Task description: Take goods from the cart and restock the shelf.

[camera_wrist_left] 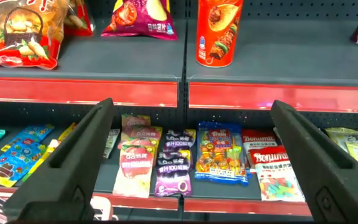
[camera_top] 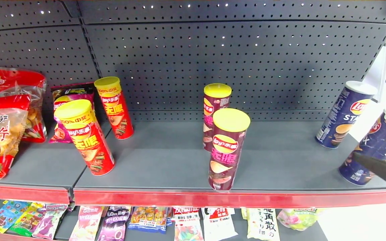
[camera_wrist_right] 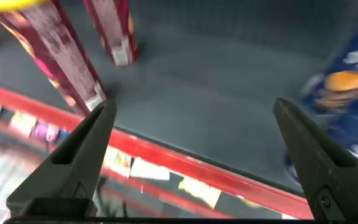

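Observation:
On the grey shelf (camera_top: 166, 160) stand two red chip cans (camera_top: 84, 137), two purple chip cans (camera_top: 228, 147) and, at the right end, two blue chip cans (camera_top: 345, 113). The nearer blue can (camera_top: 379, 134) stands at the shelf's front right corner. My right gripper (camera_top: 372, 147) is open just in front of it, with nothing between its fingers. In the right wrist view the open right gripper (camera_wrist_right: 194, 106) frames bare shelf, with the purple cans (camera_wrist_right: 67, 56) on one side and a blue can (camera_wrist_right: 347, 87) on the other. My left gripper (camera_wrist_left: 188, 180) is open and empty, facing the lower shelf.
Snack bags (camera_top: 5, 134) fill the shelf's left end. The shelf has a red front lip (camera_top: 213, 198) and a perforated back wall (camera_top: 233, 67). Several candy packets (camera_wrist_left: 219, 152) lie on the lower shelf. Bare shelf lies between the purple and blue cans.

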You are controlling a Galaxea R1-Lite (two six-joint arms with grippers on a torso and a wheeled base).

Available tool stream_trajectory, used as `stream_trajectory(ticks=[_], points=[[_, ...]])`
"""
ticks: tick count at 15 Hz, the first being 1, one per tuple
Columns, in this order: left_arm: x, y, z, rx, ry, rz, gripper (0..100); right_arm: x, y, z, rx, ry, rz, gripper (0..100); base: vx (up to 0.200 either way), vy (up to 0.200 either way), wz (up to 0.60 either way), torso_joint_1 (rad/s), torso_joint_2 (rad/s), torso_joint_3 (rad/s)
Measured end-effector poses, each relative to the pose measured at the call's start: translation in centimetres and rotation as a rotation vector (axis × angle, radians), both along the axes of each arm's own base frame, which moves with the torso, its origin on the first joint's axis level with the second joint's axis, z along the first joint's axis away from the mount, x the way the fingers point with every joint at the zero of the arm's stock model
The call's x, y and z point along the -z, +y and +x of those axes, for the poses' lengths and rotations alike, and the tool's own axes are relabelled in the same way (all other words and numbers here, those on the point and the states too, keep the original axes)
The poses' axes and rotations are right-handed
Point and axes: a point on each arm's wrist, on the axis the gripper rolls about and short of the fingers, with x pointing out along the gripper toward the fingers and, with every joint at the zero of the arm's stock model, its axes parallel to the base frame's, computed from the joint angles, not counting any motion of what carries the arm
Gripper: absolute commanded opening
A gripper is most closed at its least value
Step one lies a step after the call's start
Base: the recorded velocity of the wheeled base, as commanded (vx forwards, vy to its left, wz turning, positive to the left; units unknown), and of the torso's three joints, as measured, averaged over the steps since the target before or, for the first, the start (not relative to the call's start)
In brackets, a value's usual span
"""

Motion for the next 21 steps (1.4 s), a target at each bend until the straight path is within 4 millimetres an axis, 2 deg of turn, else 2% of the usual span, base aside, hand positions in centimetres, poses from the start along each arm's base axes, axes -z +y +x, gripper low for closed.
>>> stream_trajectory(ticks=[3,6,9,12,17,21], points=[[0.0,0.0,0.0,0.000,0.000,0.000,100,1.3,2.0,3.9,-0.059,0.114,-0.027,100,0.000,0.000,0.00,0.000,0.00,0.000],[0.0,0.0,0.0,0.001,0.000,0.000,100,2.9,4.0,5.7,-0.103,0.188,-0.052,100,0.000,0.000,0.00,0.000,0.00,0.000],[0.0,0.0,0.0,0.000,0.000,0.000,100,4.9,5.5,7.7,-0.071,0.258,-0.119,100,0.000,0.000,0.00,0.000,0.00,0.000],[0.0,0.0,0.0,0.000,0.000,0.000,100,6.8,7.2,8.8,-0.083,0.316,-0.186,100,0.000,0.000,0.00,0.000,0.00,0.000],[0.0,0.0,0.0,0.001,0.000,0.000,100,7.9,10.2,11.6,-0.070,0.337,-0.243,100,0.000,0.000,0.00,0.000,0.00,0.000],[0.0,0.0,0.0,0.000,0.000,0.000,100,8.6,11.1,13.3,-0.062,0.356,-0.257,100,0.000,0.000,0.00,0.000,0.00,0.000]])
